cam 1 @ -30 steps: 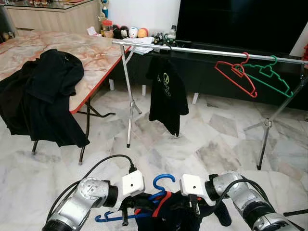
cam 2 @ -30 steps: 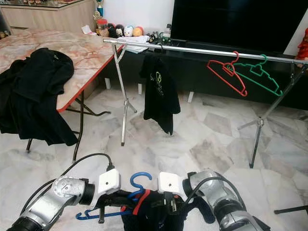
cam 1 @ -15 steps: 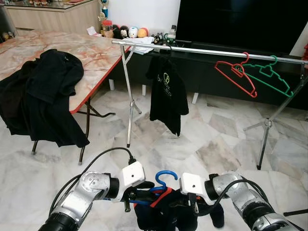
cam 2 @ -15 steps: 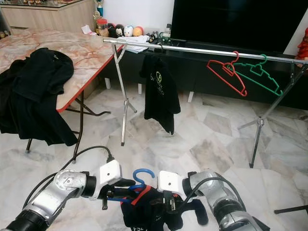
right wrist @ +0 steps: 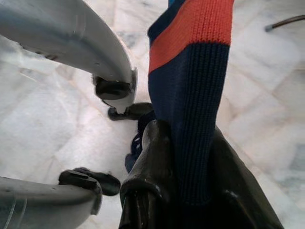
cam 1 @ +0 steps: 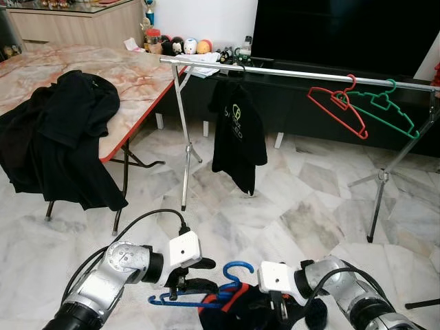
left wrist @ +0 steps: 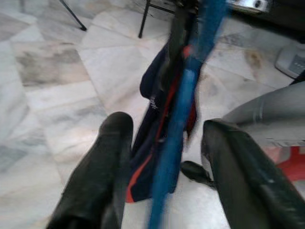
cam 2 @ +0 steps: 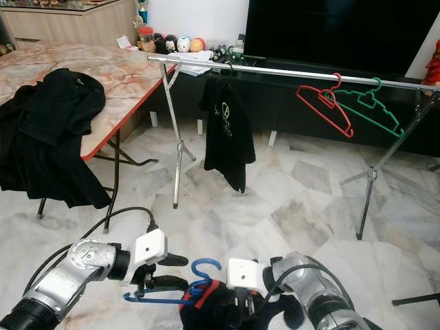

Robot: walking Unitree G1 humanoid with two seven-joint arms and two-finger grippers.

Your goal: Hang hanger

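The thin blue plastic hanger point(cam 1: 206, 295) looks light and stiff between the open left gripper point(left wrist: 164, 162), while the right gripper point(right wrist: 186, 143), at five o'clock, pinches the soft navy shirt point(right wrist: 188, 109), probably floppy.

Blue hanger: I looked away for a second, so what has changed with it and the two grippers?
The left gripper barely moved, its jaws now open around the blue hanger; the hanger sank and lies flatter. The right gripper dropped lower, jaws shut on the navy garment. The rail and its hangers stayed put.
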